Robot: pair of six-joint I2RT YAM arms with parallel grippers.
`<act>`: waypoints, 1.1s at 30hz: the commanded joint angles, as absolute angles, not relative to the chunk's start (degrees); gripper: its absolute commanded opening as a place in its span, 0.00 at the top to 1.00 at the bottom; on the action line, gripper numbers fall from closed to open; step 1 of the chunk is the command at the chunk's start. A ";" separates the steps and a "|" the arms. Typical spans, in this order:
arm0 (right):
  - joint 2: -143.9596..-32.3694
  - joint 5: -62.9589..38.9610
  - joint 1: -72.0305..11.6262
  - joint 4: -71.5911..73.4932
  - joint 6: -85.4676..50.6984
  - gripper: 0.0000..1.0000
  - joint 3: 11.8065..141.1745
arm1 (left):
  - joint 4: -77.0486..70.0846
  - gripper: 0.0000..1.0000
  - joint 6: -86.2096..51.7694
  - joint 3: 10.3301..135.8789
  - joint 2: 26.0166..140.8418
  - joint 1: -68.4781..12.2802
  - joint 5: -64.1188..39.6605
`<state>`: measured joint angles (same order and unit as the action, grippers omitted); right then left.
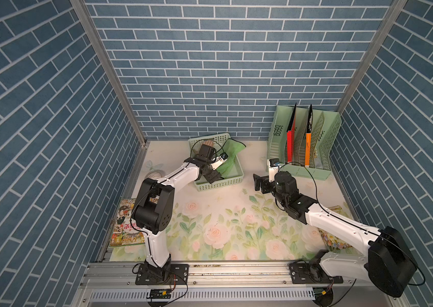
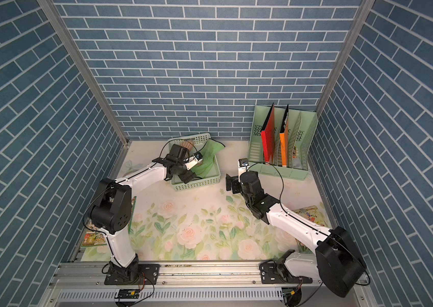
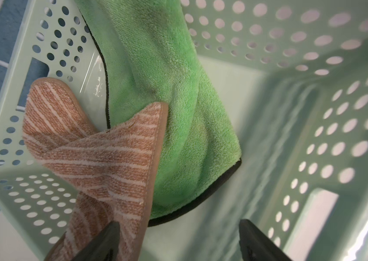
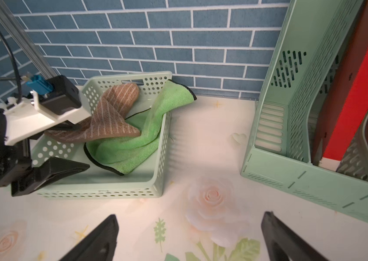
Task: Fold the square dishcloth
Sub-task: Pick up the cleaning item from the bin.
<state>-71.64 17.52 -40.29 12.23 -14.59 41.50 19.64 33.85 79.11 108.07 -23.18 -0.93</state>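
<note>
Two cloths lie bunched in the pale green basket (image 1: 220, 183) (image 4: 101, 192). One is a green cloth with a dark hem (image 3: 167, 67) (image 4: 128, 153), draped over the basket's far corner. The other is a brown cloth with white stripes (image 3: 110, 162) (image 4: 113, 108), resting partly on the green one. Which of them is the square dishcloth I cannot tell. My left gripper (image 3: 179, 222) (image 1: 216, 176) reaches into the basket, open; one finger lies over the striped cloth, whose hem runs in between the jaws. My right gripper (image 4: 189, 215) (image 1: 259, 183) hovers open and empty over the flowered table, right of the basket.
A green file rack (image 1: 303, 143) with a red folder (image 1: 289, 144) and an orange folder (image 1: 308, 148) stands at the back right. Picture books lie at the left edge (image 1: 126, 226) and the right edge (image 1: 335, 234). A tape roll (image 1: 155, 175) sits left of the basket.
</note>
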 commanded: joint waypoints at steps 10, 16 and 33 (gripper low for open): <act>-68.55 20.54 -41.26 10.92 -13.71 0.03 39.42 | 14.16 0.35 40.32 81.50 114.02 -23.09 14.52; -66.85 21.23 -41.59 9.22 -14.82 0.04 38.95 | 12.97 0.79 40.99 83.89 114.77 -23.01 17.82; -61.72 22.60 -42.26 4.44 -17.11 0.05 38.93 | 17.46 1.00 35.12 77.43 80.57 -24.07 9.68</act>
<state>-62.94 21.19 -41.80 6.63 -15.22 39.35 13.26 37.82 77.97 85.01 -23.27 13.89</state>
